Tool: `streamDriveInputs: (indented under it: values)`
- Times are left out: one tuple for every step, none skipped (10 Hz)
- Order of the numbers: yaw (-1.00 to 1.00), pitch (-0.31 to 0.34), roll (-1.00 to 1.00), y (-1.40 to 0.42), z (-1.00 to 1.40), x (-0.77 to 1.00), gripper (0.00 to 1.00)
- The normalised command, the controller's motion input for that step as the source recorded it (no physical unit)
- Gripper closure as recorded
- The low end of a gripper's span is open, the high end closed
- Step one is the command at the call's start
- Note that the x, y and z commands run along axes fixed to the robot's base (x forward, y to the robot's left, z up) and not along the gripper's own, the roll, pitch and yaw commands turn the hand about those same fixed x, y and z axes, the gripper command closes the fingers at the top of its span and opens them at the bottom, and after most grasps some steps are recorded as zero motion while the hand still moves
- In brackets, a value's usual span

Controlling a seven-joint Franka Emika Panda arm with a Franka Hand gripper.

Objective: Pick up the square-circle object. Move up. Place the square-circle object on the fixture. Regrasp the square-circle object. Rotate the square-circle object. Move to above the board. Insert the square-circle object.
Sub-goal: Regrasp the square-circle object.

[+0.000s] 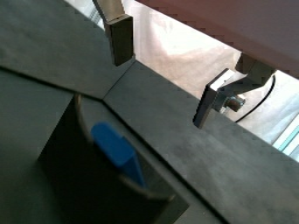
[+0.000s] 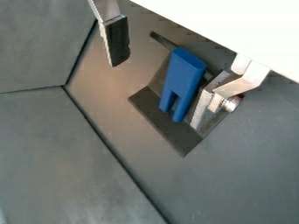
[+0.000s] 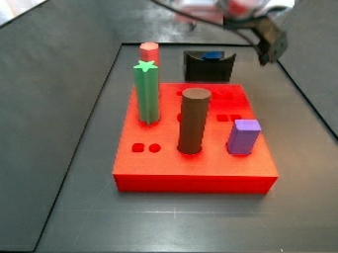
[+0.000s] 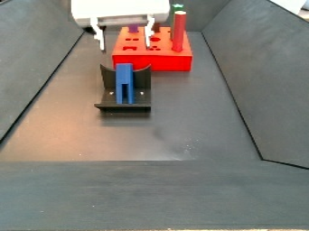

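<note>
The square-circle object (image 4: 125, 81) is a bright blue piece standing upright in the dark fixture (image 4: 108, 102), prongs down. My gripper (image 4: 121, 38) hangs open just above and behind it, holding nothing. In both wrist views the blue piece (image 2: 181, 80) (image 1: 117, 153) rests on the fixture (image 2: 173, 133) below the gripper (image 2: 163, 77), apart from both fingers in the first and close to one finger (image 2: 208, 109) in the second. The red board (image 4: 145, 61) lies just beyond the fixture.
On the board (image 3: 199, 176) stand a green star-topped post (image 3: 146, 94), a tall dark brown cylinder (image 3: 195, 121), a purple block (image 3: 243, 136) and a red peg (image 3: 149, 49). Dark sloping walls (image 4: 36, 81) enclose the floor on both sides.
</note>
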Motion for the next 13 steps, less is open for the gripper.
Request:
streamDriveInputs:
  values:
    - [-0.04, -0.123, 0.07, 0.05, -1.00, 0.09, 0.00]
    - [-0.06, -0.092, 0.07, 0.04, -1.00, 0.10, 0.00]
    - [-0.07, -0.065, 0.07, 0.03, -0.83, 0.09, 0.00]
    - [-0.07, -0.038, 0.07, 0.02, -0.68, 0.09, 0.00]
    - [-0.06, -0.011, 0.07, 0.01, -0.48, 0.07, 0.00]
    - [-0.04, 0.003, 0.07, 0.01, -0.33, 0.07, 0.00]
    - [-0.02, 0.030, 0.06, 0.00, -0.20, 0.03, 0.00]
    - [-0.01, 0.026, 0.05, 0.00, -0.19, 0.01, 0.00]
    - [0.00, 0.026, 0.05, 0.00, -0.19, 0.02, 0.00]
    - [0.00, 0.026, 0.05, 0.00, -0.19, 0.02, 0.00]
    - [0.01, 0.026, 0.05, 0.00, -0.18, 0.02, 0.00]
    - [0.01, 0.026, 0.05, 0.00, -0.18, 0.02, 0.00]
    - [0.00, 0.000, 0.00, 0.00, -0.50, 0.00, 1.00]
